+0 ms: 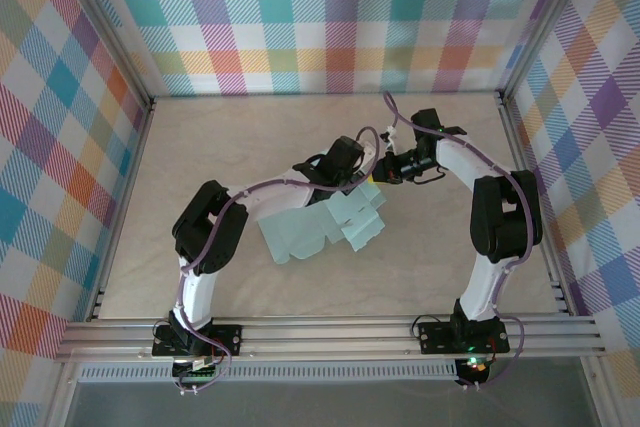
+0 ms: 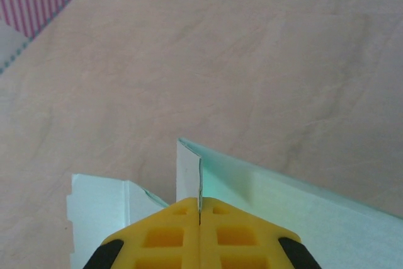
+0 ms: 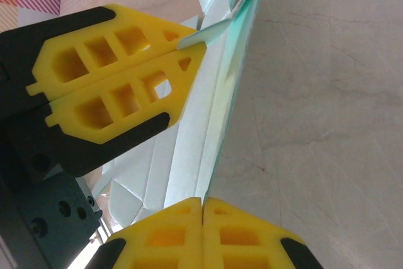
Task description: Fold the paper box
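The paper box (image 1: 325,227) is a pale mint-green die-cut sheet, partly folded, lying mid-table with its far right edge lifted. My left gripper (image 1: 362,177) and right gripper (image 1: 386,173) meet at that raised edge. In the left wrist view the yellow fingers (image 2: 170,231) of the left gripper (image 2: 200,201) are shut on a thin upright flap of the box (image 2: 302,206). The right gripper (image 3: 203,200) is shut on the edge of a standing panel of the box (image 3: 220,99). The left gripper (image 3: 194,42) pinches a flap just above it.
The beige table top (image 1: 450,267) lies open to the right of and in front of the sheet. Plaid walls (image 1: 330,17) and an aluminium frame (image 1: 520,147) enclose the space. A metal rail (image 1: 330,332) runs along the near edge by the arm bases.
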`<state>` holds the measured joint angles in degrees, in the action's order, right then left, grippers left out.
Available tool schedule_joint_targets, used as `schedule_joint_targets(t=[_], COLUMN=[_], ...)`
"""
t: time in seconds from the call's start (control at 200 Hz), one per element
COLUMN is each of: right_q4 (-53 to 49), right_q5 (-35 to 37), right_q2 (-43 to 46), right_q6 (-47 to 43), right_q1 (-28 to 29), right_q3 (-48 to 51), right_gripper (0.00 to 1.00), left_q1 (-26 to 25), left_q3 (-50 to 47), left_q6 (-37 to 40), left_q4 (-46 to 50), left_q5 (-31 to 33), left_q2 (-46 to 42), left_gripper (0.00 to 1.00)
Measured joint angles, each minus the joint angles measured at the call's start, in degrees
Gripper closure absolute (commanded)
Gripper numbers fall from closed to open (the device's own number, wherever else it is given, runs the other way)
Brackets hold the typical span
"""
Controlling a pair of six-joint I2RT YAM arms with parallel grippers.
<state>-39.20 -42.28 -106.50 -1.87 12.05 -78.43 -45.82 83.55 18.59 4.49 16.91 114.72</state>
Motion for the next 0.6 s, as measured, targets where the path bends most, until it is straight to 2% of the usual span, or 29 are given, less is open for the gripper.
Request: schedule_joint_targets(t=[0.195, 0.29, 0.4, 0.6], right_q4=[1.2, 1.2, 1.1, 1.0], right_q5=[0.0, 0.0, 0.4, 0.5], right_q2=[0.0, 0.0, 0.0, 0.0], right_q6=[0.2, 0.2, -0.1, -1.2], right_q1=[-0.1, -0.1, -0.2, -0.5], right_q3=[0.0, 0.0, 0.0, 0.3], right_gripper=[1.00, 1.00, 1.00, 1.00], left_q1=[-0.2, 0.2, 2.0, 7.7], left_q3=[-0.3, -0.6, -2.1, -4.5], left_q6=[-0.3, -2.0, -5.3, -11.1], left_q4=[-1.7, -1.9, -2.7, -3.3], left_q5=[2.2, 0.1, -6.6, -17.7], left_q2=[0.0, 0.0, -0.9, -5.7], left_gripper=[0.92, 0.79, 0.62, 0.39])
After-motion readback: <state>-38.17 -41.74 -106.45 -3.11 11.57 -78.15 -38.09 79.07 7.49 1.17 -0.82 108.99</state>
